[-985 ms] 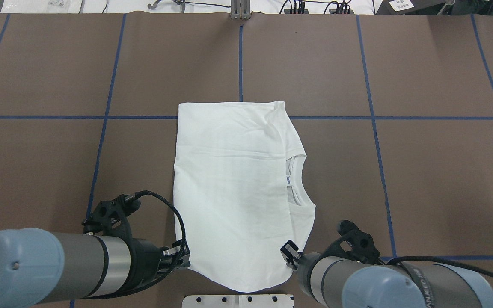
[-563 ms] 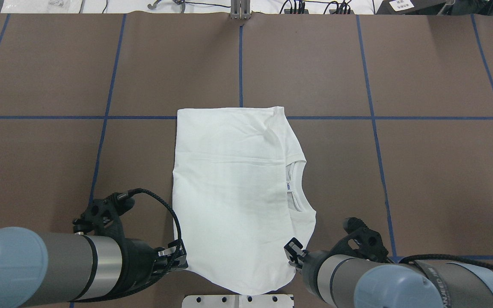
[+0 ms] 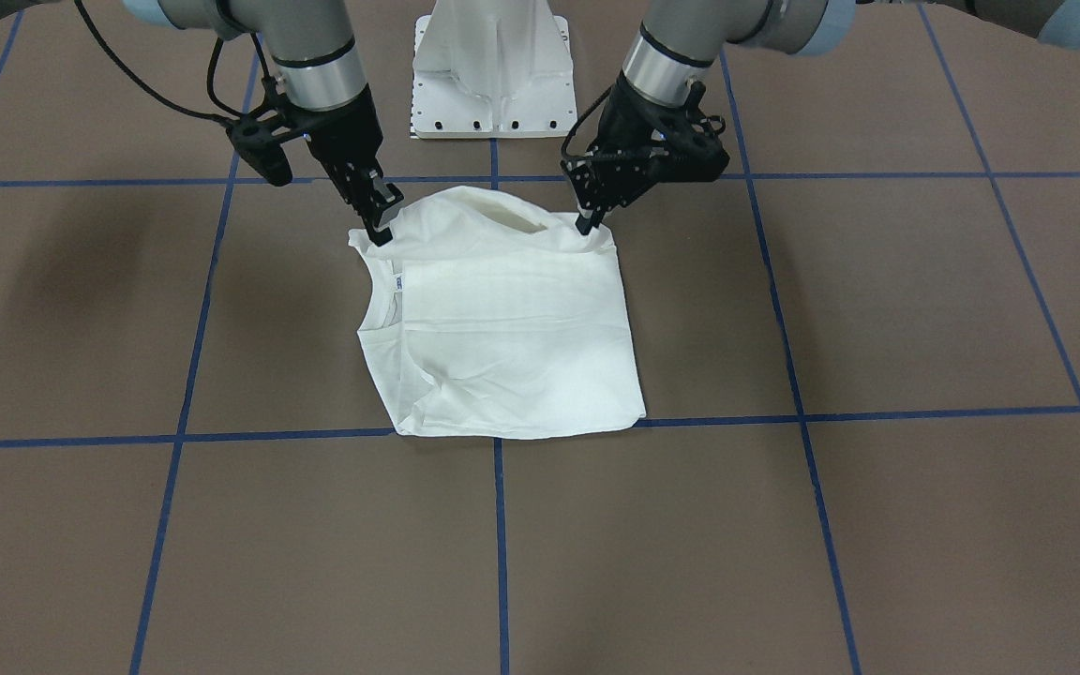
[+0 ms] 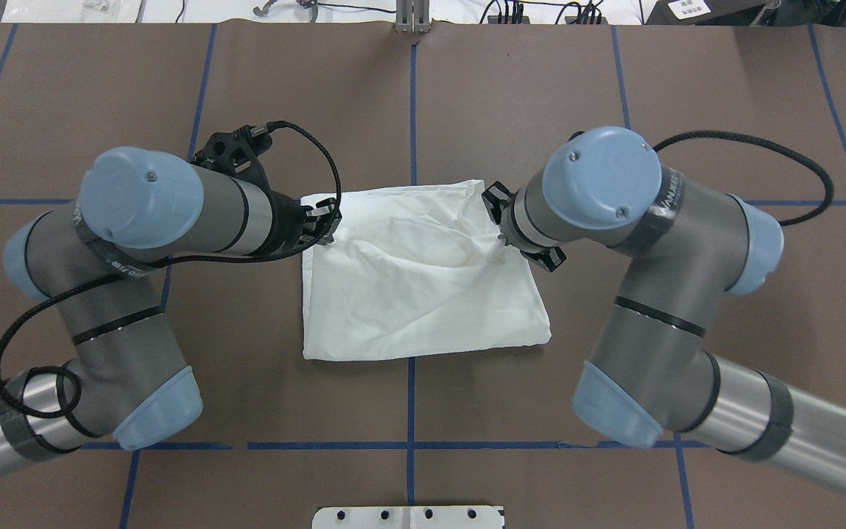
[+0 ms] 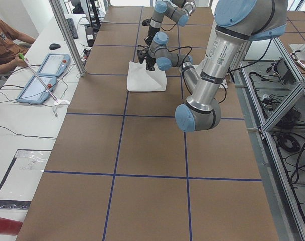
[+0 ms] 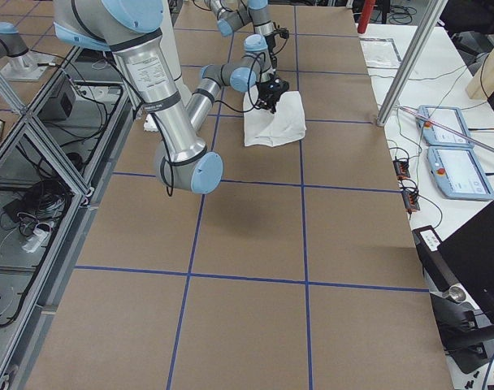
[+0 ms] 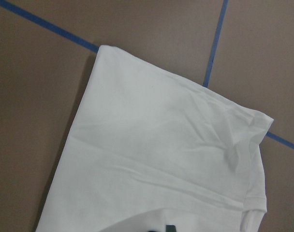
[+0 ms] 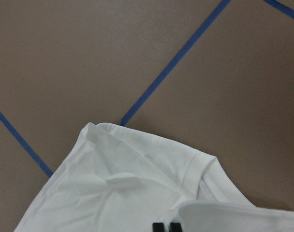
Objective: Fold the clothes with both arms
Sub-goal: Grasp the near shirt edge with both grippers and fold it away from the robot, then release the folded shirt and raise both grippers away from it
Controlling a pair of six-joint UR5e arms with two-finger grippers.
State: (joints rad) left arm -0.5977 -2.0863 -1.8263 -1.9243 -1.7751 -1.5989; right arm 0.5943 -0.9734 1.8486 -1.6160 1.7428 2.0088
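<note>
The white shirt (image 4: 423, 301) lies mid-table, half folded over itself. Both grippers hold its lifted edge above the lying part, and the cloth sags between them. My left gripper (image 4: 326, 229) is shut on the shirt's left corner, on the view's right in the front view (image 3: 585, 225). My right gripper (image 4: 500, 224) is shut on the other corner (image 3: 379, 232). The collar (image 3: 379, 305) with its small blue tag shows only in the front view. The left wrist view looks down on the flat shirt (image 7: 161, 159). Some printed text shows on my arms.
The white pedestal base (image 3: 493, 66) stands at the robot's edge of the brown table, which is crossed by blue tape lines (image 4: 412, 88). At the far side a bench holds tablets (image 5: 42, 80), and a person (image 5: 4, 40) sits there. Cables and clamps line that edge.
Both arms have risen from the table's near edge and carried the shirt's near edge up and away from the robot, over the rest of the shirt. The collar is now covered in the overhead view.
</note>
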